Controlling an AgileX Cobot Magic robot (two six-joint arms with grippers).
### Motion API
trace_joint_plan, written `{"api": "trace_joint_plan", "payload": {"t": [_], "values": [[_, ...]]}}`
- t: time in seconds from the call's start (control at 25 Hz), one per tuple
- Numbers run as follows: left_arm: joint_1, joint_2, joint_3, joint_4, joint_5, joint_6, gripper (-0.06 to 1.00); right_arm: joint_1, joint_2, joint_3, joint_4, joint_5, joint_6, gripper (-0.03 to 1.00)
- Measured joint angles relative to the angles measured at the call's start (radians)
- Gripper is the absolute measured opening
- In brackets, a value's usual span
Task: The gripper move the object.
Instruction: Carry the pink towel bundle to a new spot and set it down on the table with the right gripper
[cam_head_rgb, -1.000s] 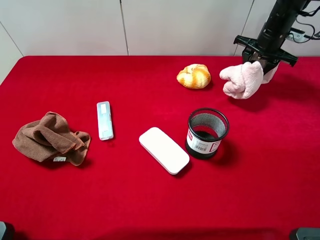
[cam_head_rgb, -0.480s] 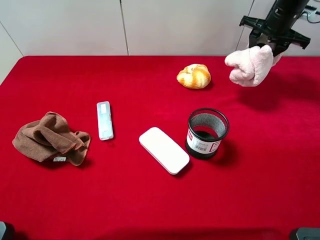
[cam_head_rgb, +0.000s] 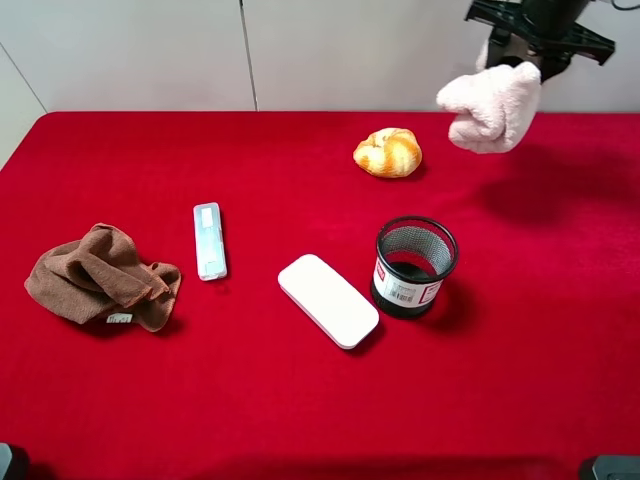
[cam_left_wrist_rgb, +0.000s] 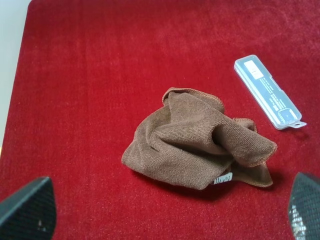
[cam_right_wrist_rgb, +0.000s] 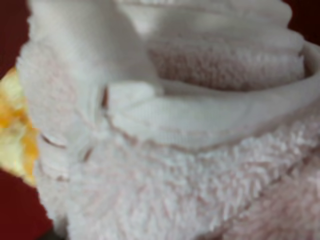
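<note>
Currently the red counter (cam_head_rgb: 150, 400) carries five loose items. The task's thing, a pink fluffy cloth (cam_head_rgb: 490, 105), hangs clear of the surface at the far right, bunched beneath the right end effector (cam_head_rgb: 516, 62), which pinches its upper fold. The fingertips are buried in the pile, so how deep the bite goes cannot be told.

Risks, as judged:
- Pink cloth: if only a fold is caught, it may slip or unfurl in transit and land short of wherever it is meant to go. It also fills the right wrist view (cam_right_wrist_rgb: 165, 150), so that camera gives almost no sight of a drop spot.
- Brown cloth (cam_head_rgb: 100, 278): well apart from the carry. The left end effector (cam_left_wrist_rgb: 165, 217) is held back from it, facing it, spread wide and empty, so little hazard.
- White case (cam_head_rgb: 328, 300): flat, and unlikely to be disturbed.
- Mesh cup (cam_head_rgb: 415, 265): upright, light-looking and nearest a path back toward the middle. A low-hanging tail could snag the rim and tip it.
- Bread roll (cam_head_rgb: 388, 152): near the cloth, so a sideways sweep might nudge it.
- Clear plastic box (cam_head_rgb: 209, 240): far off, negligible.
</note>
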Motion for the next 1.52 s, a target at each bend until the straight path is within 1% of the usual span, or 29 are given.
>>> {"api": "trace_joint_plan", "payload": {"t": [0.4,0.68,1.12,1.52], "values": [[0.000,0.000,0.000,0.000,0.000,0.000,0.92,0.172,-0.061,0.000,0.003,0.001,-0.043,0.36],[0.000,0.000,0.000,0.000,0.000,0.000,0.92,0.273,-0.075,0.000,0.002,0.001,-0.067,0.36],[0.000,0.000,0.000,0.000,0.000,0.000,0.92,0.398,-0.075,0.000,0.002,0.001,-0.102,0.36],[0.000,0.000,0.000,0.000,0.000,0.000,0.92,0.467,-0.075,0.000,0.000,0.002,-0.143,0.36]]}}
